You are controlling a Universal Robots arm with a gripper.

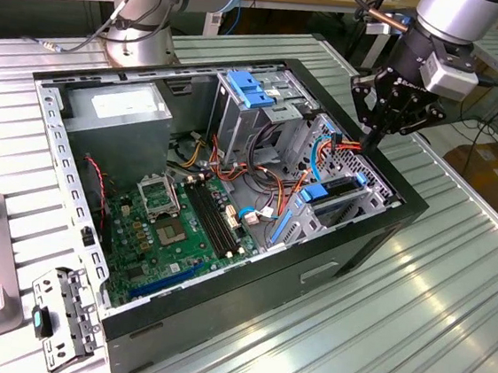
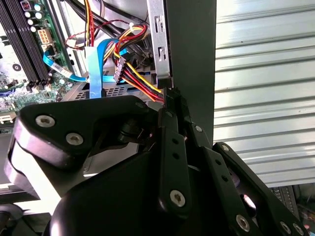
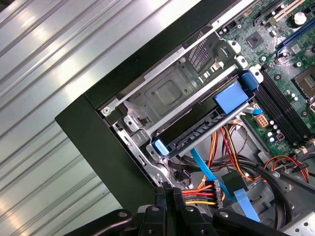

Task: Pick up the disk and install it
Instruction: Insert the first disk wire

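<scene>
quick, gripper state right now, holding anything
gripper: nearly shut, fingertips pinching the red-and-yellow power cable.

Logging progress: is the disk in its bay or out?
In: the disk sits inside the cage, blue rails showing at both ends.

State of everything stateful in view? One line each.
Claw: nearly shut, holding the power cable, at the case's rim.
Disk: in its bay, blue rail on.
Computer case: side open, lying flat.
Power plug: loose, unconnected.
</scene>
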